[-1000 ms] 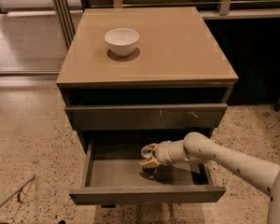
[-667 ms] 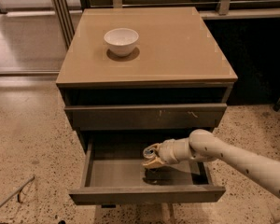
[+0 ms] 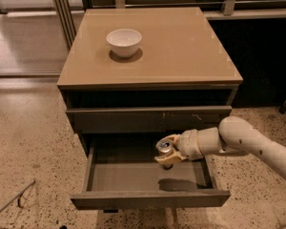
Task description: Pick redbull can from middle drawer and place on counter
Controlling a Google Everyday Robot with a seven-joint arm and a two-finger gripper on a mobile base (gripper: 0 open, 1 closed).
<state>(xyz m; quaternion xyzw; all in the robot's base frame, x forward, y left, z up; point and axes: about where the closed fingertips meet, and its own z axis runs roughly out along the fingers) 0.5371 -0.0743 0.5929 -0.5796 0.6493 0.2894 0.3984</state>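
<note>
The middle drawer [image 3: 133, 175] is pulled open below the cabinet, showing its flat grey-brown tray. My gripper [image 3: 167, 152] reaches in from the right over the drawer's right half. It is shut on the redbull can [image 3: 164, 146], a small silvery can with a shiny round top, held upright above the tray with a shadow beneath it. The counter [image 3: 181, 46] is the glossy tan top slab above.
A white bowl [image 3: 124, 41] stands on the counter's back left. A closed drawer front with pale scratch marks [image 3: 148, 119] sits just above the open drawer. My arm [image 3: 248, 142] extends from the right. Speckled floor surrounds the cabinet.
My gripper has lifted the can upward off the drawer's tray; its shadow now lies apart below it.
</note>
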